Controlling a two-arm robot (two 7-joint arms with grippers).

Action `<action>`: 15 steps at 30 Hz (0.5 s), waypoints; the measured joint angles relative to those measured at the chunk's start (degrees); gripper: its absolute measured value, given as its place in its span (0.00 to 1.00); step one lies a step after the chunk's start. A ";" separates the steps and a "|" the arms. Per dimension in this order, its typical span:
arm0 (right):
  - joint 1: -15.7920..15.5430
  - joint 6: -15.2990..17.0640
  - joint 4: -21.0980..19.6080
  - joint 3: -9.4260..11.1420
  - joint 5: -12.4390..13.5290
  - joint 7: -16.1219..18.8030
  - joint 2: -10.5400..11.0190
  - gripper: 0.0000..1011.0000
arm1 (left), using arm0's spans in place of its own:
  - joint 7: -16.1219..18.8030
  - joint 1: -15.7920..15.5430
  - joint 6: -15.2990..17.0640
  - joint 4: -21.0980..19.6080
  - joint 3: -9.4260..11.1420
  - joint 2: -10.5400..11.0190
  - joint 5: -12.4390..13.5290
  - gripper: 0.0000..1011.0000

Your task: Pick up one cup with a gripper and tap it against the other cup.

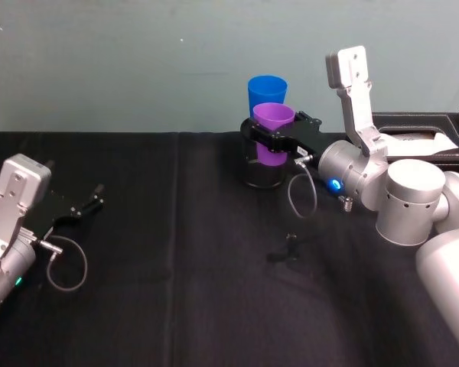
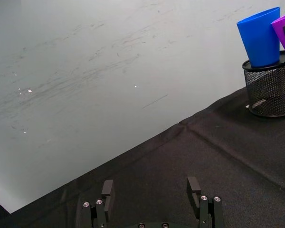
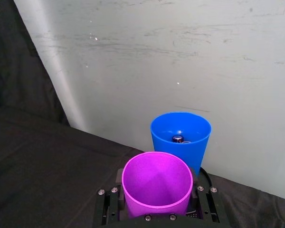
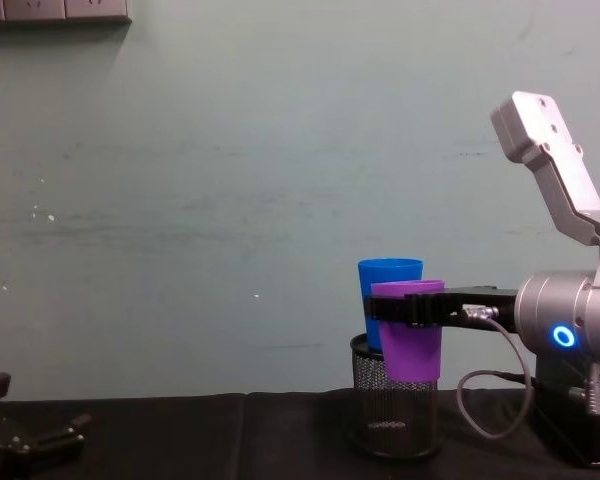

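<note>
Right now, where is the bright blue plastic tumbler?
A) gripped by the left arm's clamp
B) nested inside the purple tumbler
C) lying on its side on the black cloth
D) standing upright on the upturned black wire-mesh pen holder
D: the bright blue plastic tumbler stands upright on the upturned black wire-mesh pen holder, while the right gripper holds the purple plastic tumbler beside it.

A table covered in black cloth runs up to a pale wall. Near its far edge, right of the middle, a black wire-mesh pen holder stands upside down on the cloth, with a blue cup standing on it. Further right, a black box sits at the far edge, with white paper lying in it.
</note>
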 joint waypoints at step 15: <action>0.00 0.00 0.00 0.00 0.00 0.01 0.00 0.73 | 0.00 0.00 0.00 0.00 0.00 0.00 0.00 0.99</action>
